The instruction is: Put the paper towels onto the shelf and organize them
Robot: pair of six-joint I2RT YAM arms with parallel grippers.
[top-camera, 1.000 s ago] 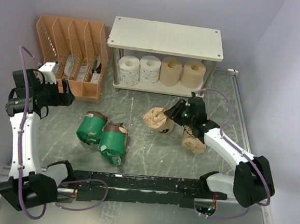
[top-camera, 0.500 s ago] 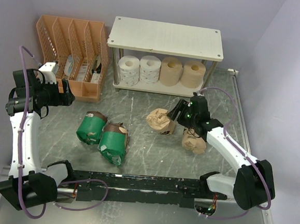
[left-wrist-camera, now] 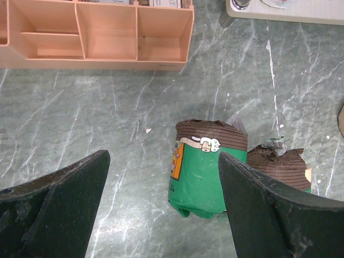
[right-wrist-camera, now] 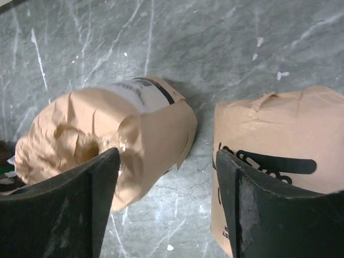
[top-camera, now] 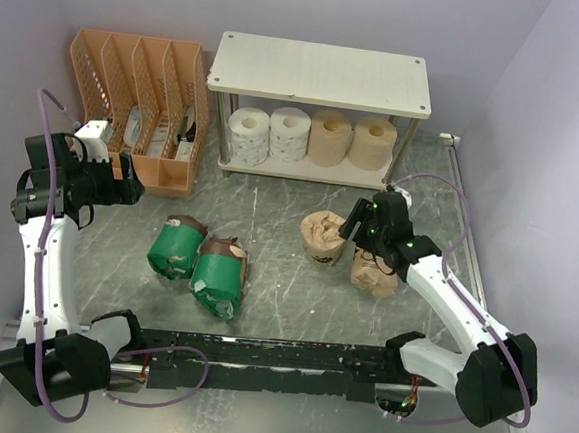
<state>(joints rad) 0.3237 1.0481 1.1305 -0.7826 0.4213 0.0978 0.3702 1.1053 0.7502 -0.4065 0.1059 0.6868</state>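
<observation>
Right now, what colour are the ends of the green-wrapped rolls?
Brown with fine stripes on the green-wrapped roll; best in left wrist view.

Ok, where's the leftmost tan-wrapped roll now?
Top view: the roll sits on the table right of centre, in front of the shelf, just left of the right gripper and the other tan-wrapped roll.

The bench [top-camera: 291, 192] is dark grey-green marble with white veins. At twelve o'clock the shelf [top-camera: 321, 74] has off-white boards and silver legs, and holds two white rolls [top-camera: 248, 135] and two tan rolls [top-camera: 372, 143]. At ten o'clock the file organizer [top-camera: 140, 74] is orange. The green-wrapped rolls [left-wrist-camera: 201, 174] have brown striped ends. The paper-wrapped rolls [right-wrist-camera: 274, 145] are tan with black print. The left hand [left-wrist-camera: 163, 161] and right hand [right-wrist-camera: 166, 158] are black
</observation>
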